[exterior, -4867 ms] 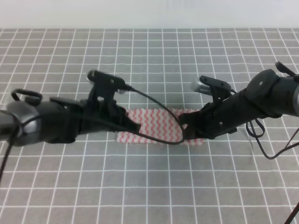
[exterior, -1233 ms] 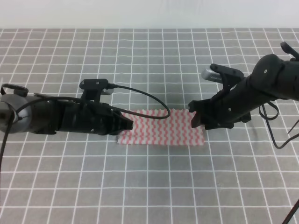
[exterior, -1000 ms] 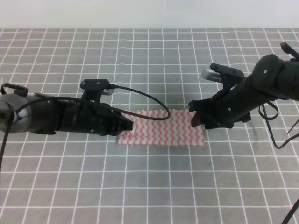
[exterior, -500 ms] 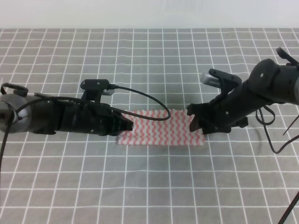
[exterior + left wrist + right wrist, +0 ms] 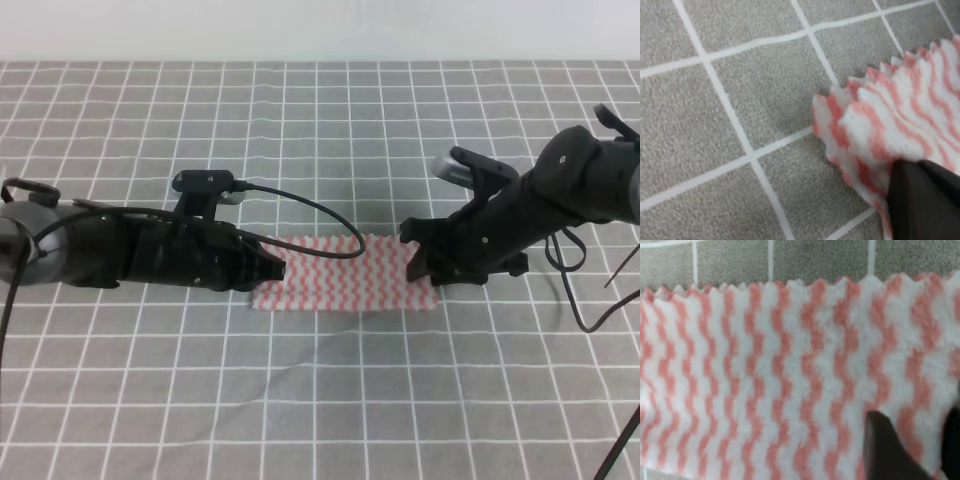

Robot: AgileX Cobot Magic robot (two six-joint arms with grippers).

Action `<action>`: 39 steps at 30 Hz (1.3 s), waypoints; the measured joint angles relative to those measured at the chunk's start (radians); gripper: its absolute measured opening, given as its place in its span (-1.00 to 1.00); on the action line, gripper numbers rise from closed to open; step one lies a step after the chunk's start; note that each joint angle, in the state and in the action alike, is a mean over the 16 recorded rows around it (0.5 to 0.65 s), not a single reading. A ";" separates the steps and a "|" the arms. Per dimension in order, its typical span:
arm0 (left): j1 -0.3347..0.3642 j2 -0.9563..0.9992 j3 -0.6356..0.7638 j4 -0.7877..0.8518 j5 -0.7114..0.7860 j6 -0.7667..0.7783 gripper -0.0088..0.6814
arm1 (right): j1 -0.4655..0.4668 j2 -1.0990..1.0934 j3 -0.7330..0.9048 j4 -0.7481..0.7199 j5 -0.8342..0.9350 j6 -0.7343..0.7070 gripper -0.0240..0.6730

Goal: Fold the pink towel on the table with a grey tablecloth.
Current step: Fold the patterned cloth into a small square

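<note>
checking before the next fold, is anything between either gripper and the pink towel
Nothing visible. The left gripper sits at the pink towel's left end and the right gripper at its right end, with only the grey tablecloth around.

A pale, plain wall [image 5: 320,30] runs along the far edge, and black cables [image 5: 310,215] loop above the surface
</note>
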 joint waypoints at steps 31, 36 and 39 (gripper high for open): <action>0.000 0.001 0.002 0.005 0.039 -0.001 -0.98 | 0.016 -0.051 -0.036 0.098 0.030 -0.074 -0.97; 0.000 0.001 0.003 0.006 0.040 -0.001 -0.98 | 0.037 -0.050 -0.043 0.166 0.027 -0.124 -0.97; 0.000 0.001 0.002 0.005 0.043 -0.001 -0.98 | 0.054 -0.046 -0.047 0.196 0.021 -0.148 -0.97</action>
